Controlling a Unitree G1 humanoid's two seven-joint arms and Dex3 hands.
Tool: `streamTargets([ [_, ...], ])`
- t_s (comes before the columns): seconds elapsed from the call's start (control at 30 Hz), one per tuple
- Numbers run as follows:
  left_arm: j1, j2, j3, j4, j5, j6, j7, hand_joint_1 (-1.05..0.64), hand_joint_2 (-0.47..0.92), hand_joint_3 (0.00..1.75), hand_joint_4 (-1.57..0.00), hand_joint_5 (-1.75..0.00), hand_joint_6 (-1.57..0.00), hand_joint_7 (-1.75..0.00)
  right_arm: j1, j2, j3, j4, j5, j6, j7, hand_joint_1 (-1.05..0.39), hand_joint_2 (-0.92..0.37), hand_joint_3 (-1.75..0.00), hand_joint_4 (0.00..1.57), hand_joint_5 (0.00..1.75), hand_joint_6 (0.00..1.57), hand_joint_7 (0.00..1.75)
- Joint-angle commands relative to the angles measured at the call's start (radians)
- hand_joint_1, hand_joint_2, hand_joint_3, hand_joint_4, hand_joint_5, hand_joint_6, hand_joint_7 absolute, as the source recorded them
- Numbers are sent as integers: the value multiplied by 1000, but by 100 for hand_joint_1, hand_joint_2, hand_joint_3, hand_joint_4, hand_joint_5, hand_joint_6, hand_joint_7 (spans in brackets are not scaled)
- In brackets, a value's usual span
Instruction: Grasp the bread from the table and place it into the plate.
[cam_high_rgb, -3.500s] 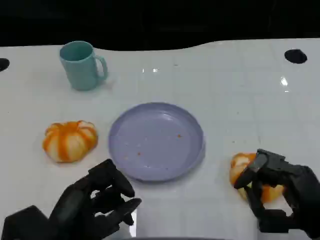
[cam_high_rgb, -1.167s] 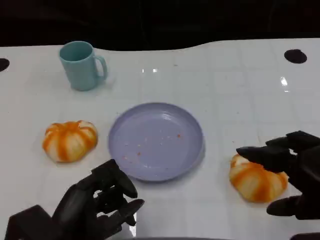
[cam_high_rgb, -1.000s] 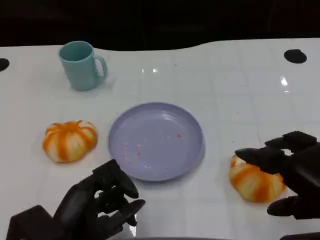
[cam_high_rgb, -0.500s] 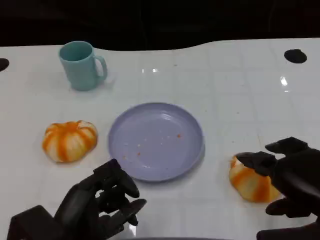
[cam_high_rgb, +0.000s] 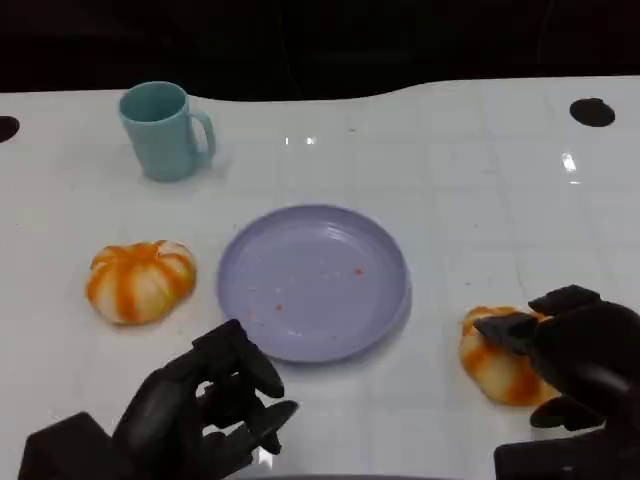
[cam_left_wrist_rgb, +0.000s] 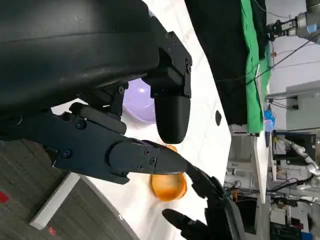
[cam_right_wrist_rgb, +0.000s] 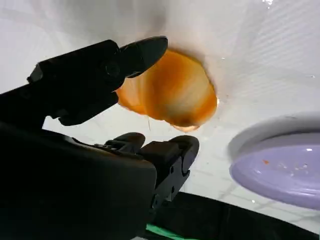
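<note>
Two orange-and-white striped bread rolls lie on the white table, one (cam_high_rgb: 140, 281) left of the lilac plate (cam_high_rgb: 312, 282) and one (cam_high_rgb: 493, 357) right of it. My right hand (cam_high_rgb: 578, 352) hovers over the right roll with its fingers spread, one fingertip lying across the roll's top. In the right wrist view a finger (cam_right_wrist_rgb: 100, 65) reaches over the roll (cam_right_wrist_rgb: 170, 92) and the thumb (cam_right_wrist_rgb: 172, 152) sits below it, a little apart. My left hand (cam_high_rgb: 200, 412) hovers near the front edge with loosely bent fingers, holding nothing. The plate (cam_right_wrist_rgb: 280, 167) holds only crumbs.
A teal mug (cam_high_rgb: 160, 130) stands at the back left. Beyond the table's far edge everything is dark. The left wrist view looks past my fingers (cam_left_wrist_rgb: 125, 155) to the right roll (cam_left_wrist_rgb: 169, 186), the plate (cam_left_wrist_rgb: 136, 100) and my right hand (cam_left_wrist_rgb: 210, 222).
My right hand spread open above the right roll, then moved down and nearer, back over it. The roll stays on the table. My left hand has barely shifted.
</note>
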Motion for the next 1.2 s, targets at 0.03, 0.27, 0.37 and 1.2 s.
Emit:
streamTargets([
  [0.03,10,9,3,-10,2,-4,7,-54,92,24,-65,-175,-43,-171,-49,15,23,73,-3,19,-28,-42,-81,-1,30,25,44,1],
  [0.27,10,10,3,-14,12,-5,13,-52,92,24,-65,-175,-43,-171,-112,29,60,178,1,36,-50,-43,-84,-1,35,20,45,1],
  [0.37,9,7,4,-12,9,-6,11,-54,92,24,-65,-175,-43,-171,-140,37,69,212,14,52,-28,-42,-85,-1,36,18,45,1],
  [1.2,17,4,1,-25,4,-1,10,-54,92,23,-65,-175,-44,-168,-296,56,195,512,-14,20,-338,-26,-92,-18,89,137,121,4],
])
